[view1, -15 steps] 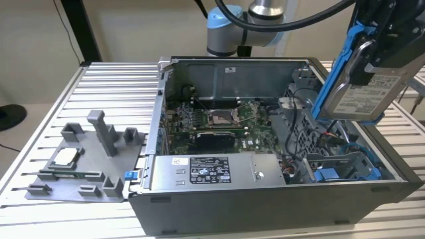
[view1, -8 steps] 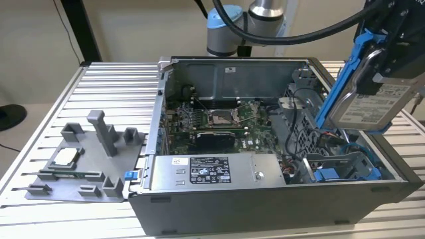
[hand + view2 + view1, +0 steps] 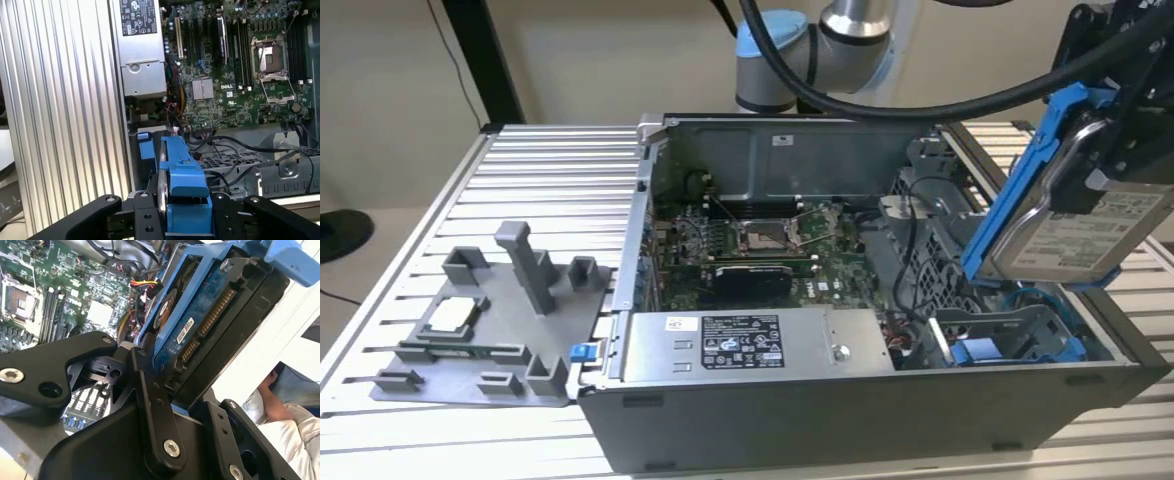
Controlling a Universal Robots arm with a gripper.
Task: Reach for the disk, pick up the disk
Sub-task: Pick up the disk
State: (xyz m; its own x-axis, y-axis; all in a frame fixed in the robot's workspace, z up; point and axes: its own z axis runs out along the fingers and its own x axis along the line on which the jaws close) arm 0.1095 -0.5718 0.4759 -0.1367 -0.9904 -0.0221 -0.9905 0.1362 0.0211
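The disk [image 3: 1070,232], a silver hard drive with a white label and blue carrier rails, hangs tilted above the right end of the open computer case [image 3: 854,420]. My gripper [image 3: 1125,135] is shut on its upper part. In the second wrist view the black fingers [image 3: 150,390] clamp the disk [image 3: 205,315] on both sides, with its blue circuit board and connector facing the camera. The first wrist view looks down past the blue carrier [image 3: 182,182], which sits between the fingers [image 3: 145,217], to the case below.
Under the disk is the drive bay with blue plastic parts [image 3: 987,350]. The motherboard [image 3: 761,240] and the grey power supply [image 3: 747,345] lie inside the case. A grey fixture [image 3: 494,330] holding a small silver chip [image 3: 454,315] stands on the slatted table [image 3: 547,180]. A person's arm [image 3: 280,410] is nearby.
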